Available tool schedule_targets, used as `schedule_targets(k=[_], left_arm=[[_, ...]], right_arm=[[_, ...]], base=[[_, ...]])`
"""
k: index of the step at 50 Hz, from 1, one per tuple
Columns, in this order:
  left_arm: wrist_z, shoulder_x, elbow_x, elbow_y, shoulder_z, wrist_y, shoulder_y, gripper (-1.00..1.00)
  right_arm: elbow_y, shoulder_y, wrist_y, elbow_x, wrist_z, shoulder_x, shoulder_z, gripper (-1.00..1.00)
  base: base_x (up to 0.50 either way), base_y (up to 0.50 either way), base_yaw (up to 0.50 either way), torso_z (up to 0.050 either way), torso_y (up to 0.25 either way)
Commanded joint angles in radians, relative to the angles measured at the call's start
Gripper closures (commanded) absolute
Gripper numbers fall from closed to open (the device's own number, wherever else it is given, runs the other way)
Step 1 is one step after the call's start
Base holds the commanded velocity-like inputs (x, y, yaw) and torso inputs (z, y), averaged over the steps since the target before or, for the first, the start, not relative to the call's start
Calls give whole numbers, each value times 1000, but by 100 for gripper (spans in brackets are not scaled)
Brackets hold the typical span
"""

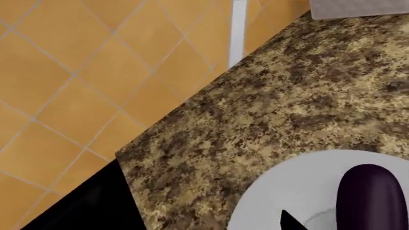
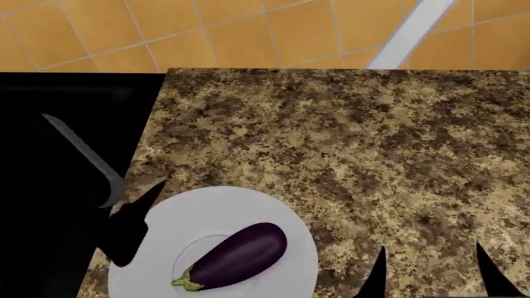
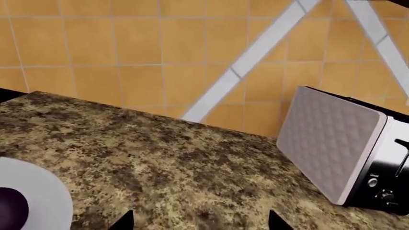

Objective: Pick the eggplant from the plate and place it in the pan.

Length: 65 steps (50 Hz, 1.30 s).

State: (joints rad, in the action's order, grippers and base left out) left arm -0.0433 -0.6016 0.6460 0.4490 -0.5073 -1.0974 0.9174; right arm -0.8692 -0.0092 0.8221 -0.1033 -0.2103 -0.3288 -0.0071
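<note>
The dark purple eggplant [image 2: 236,256] lies at a slant on the white plate [image 2: 273,214] at the counter's front left, green stem toward the front. My left gripper [image 2: 133,217] hovers over the plate's left rim, left of the eggplant, open and empty. In the left wrist view only one fingertip [image 1: 290,221] shows over the plate [image 1: 288,191], with the eggplant's end [image 1: 370,196] beside it. My right gripper [image 2: 431,276] is open and empty above bare counter, right of the plate; its tips show wide apart in the right wrist view [image 3: 199,221]. The pan does not stand out from the black area at the left.
A black surface [image 2: 49,198] borders the speckled granite counter [image 2: 348,143] on the left. A silver toaster [image 3: 338,158] stands at the counter's far right, against the orange tiled wall [image 2: 248,31].
</note>
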Motion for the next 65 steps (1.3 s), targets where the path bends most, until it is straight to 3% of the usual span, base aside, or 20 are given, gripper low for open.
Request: schedule_targets(k=[1,5,19,39,46,65], left_arm=[[-163,32,-65,-157,-140,-4,176,-100],[-207,42,15,-102,-128,-71,195,-100],[-254,68,44,-57,-201,-103,219,-100],[-215,175,-46,-224,-284,-11,180,-100],[-175,171,22,-57,-266,-101,155,-100],[-205,213,-98,-346,-340,68,142,-100]], right_arm=[[-7,-27,-22,8,20,34,21,-100],[-6,-30,-22,5,17,35,23,-100],[7,-33,-29,-3,14,38,20,-100],[38,-115,-129,-40,38,29,82,-100],[24,-118,-122,-42,31,33,73,-100],[12,-105,-93,-55,21,28,72,-100]], base=[[0,0,0,0,0],[0,0,0,0,0],[0,0,0,0,0],[0,0,0,0,0],[0,0,0,0,0],[0,0,0,0,0]])
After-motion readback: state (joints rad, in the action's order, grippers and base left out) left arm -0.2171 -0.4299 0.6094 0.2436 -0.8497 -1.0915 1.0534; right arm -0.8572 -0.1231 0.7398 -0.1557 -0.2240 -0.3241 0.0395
